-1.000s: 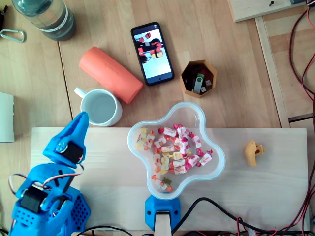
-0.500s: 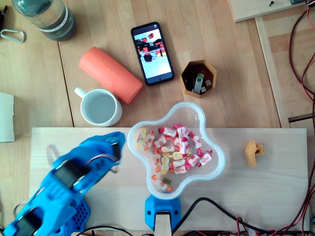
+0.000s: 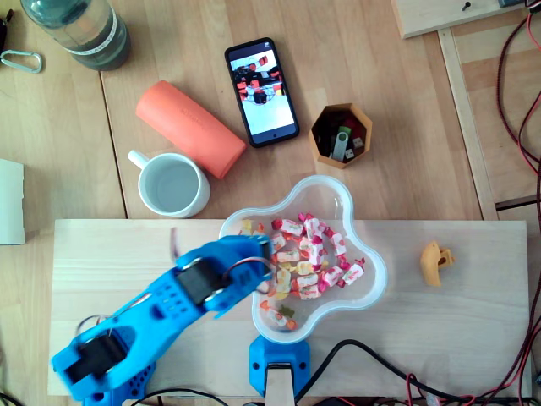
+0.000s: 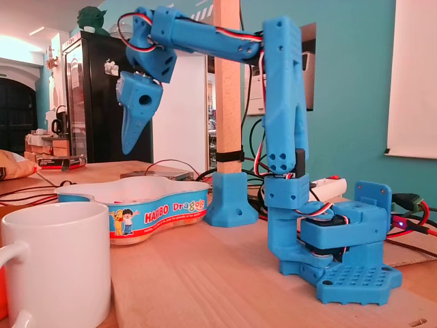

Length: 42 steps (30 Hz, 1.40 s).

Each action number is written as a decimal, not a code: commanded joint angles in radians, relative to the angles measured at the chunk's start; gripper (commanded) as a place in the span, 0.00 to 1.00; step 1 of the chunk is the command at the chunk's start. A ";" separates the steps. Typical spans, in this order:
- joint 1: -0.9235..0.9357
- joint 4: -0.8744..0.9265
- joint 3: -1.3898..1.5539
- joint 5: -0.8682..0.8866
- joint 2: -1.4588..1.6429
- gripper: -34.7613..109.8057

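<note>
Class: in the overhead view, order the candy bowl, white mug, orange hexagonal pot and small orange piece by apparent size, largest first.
1. candy bowl, by far the largest
2. white mug
3. orange hexagonal pot, only slightly smaller than the mug
4. small orange piece, clearly the smallest

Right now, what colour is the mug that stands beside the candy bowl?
The mug is white; the overhead view shows it best.

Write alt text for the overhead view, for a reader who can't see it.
A blue robot arm reaches from the lower left, its gripper over the left edge of a clear lobed bowl of wrapped sweets on a pale board. Beyond sit a white mug, an orange roll, a phone and a hexagonal pot.
</note>
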 commanded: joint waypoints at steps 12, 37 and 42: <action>0.081 0.005 -0.189 -0.126 -0.230 0.30; 0.083 -0.072 -0.186 -0.189 -0.288 0.39; 0.081 -0.098 -0.169 -0.210 -0.301 0.39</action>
